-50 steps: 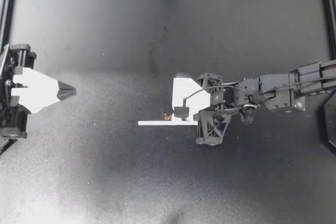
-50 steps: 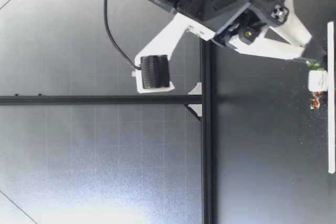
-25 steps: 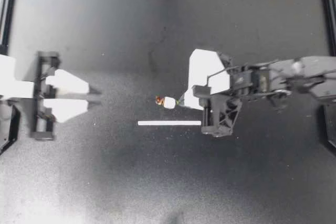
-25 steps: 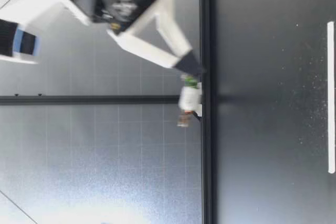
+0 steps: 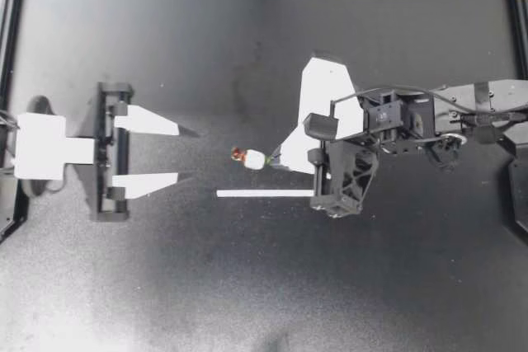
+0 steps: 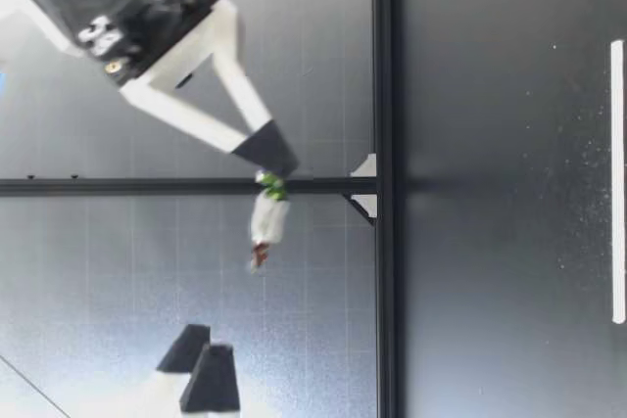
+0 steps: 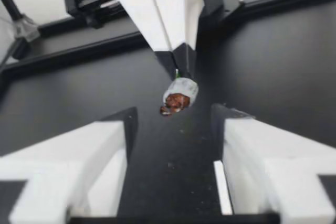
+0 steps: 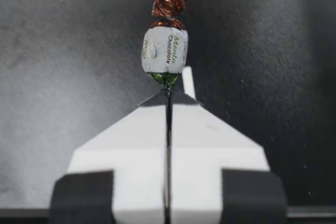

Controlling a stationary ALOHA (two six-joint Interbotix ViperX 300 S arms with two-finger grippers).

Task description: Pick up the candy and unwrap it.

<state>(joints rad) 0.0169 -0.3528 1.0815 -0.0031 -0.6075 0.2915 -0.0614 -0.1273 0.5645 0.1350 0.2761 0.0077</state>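
Candy (image 5: 251, 158) pinched aloft by right pincer (image 5: 272, 161); left pincer (image 5: 179, 153) spread, seemingly apart.

**Candy (image 5: 252, 158) hung wrapped in mid-air**

You had it well above the table (image 5: 165, 286), white in the middle with a brown twist at its free end. Its green twist was pinched between the closed fingertips of the right gripper (image 5: 273, 160), body sticking straight out.
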